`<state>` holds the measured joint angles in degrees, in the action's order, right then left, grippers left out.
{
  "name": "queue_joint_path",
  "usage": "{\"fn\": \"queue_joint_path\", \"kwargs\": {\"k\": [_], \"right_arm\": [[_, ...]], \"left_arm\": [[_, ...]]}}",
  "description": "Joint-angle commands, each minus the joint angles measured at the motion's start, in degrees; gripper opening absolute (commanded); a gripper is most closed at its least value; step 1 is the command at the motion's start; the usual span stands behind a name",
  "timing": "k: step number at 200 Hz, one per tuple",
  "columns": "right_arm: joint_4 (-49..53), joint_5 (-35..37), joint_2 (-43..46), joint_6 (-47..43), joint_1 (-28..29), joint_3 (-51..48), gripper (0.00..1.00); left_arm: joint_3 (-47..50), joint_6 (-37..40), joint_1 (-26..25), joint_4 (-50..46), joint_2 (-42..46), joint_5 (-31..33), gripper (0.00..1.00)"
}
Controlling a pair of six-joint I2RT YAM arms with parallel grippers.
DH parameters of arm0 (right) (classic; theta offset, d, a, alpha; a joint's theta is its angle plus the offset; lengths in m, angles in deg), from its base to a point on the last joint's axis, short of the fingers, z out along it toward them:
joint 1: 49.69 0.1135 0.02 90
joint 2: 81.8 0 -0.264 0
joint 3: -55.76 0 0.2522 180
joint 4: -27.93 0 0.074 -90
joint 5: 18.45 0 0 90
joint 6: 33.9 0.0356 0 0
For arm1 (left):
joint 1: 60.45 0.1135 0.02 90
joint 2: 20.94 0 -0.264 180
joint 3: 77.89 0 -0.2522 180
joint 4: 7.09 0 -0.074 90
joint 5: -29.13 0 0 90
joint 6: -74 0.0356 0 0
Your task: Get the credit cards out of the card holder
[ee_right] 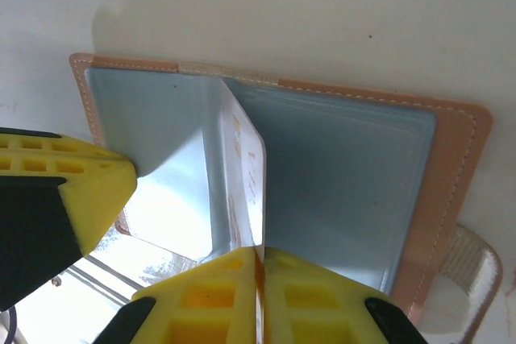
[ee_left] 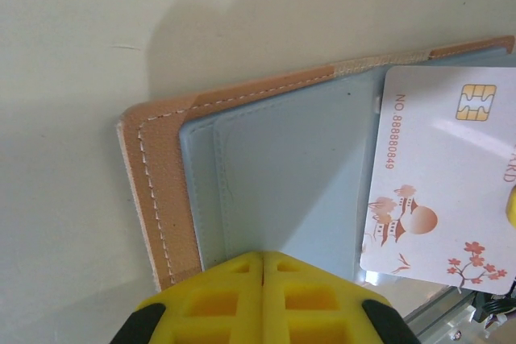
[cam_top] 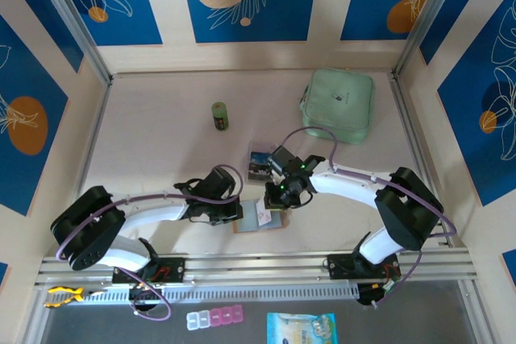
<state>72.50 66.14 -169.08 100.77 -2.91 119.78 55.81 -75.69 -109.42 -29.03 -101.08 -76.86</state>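
Your holder [ee_right: 355, 175] lies open on the table near its front edge, between the two arms. It is salmon-pink outside with pale stitching, has grey-blue pockets inside and a clear tab at one end. Your right claw [ee_right: 260, 257] is pinched tight on the edge of one white card [ee_left: 439, 183], which is printed with a gold chip, a number and orange blossoms. The card's far end sits at the holder's fold. Your left claw [ee_left: 263, 262] is closed too, tips against the holder's other half; you cannot tell whether it grips a pocket layer.

Count: one holder, one card in the claw, a small stack of loose cards [cam_top: 260, 160] just beyond the holder, too small to number, one pouch [cam_top: 340, 105] and one bottle [cam_top: 219, 115].
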Motion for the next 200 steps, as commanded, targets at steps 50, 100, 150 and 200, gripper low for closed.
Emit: {"fn": "queue_joint_path", "kwargs": {"k": [50,100,150,200], "right_arm": [[1.86,0.43,-1.84,0.89,2.24,2.57,0.14],[0.08,1.49,-1.75,3.11,2.96,2.83,0.14],[-0.16,2.40,-0.92,3.45,3.11,2.05,0.08],[3.14,4.63,1.95,2.09,3.12,2.68,0.05]], "left_arm": [[0.49,-0.02,0.27,-1.64,-0.10,0.89,0.02],[-0.03,0.61,0.19,-2.24,-0.20,0.81,0.02],[-0.36,0.84,0.28,-2.89,-0.08,1.01,0.02],[0.23,0.27,0.24,-2.47,1.10,1.39,0.02]]}}
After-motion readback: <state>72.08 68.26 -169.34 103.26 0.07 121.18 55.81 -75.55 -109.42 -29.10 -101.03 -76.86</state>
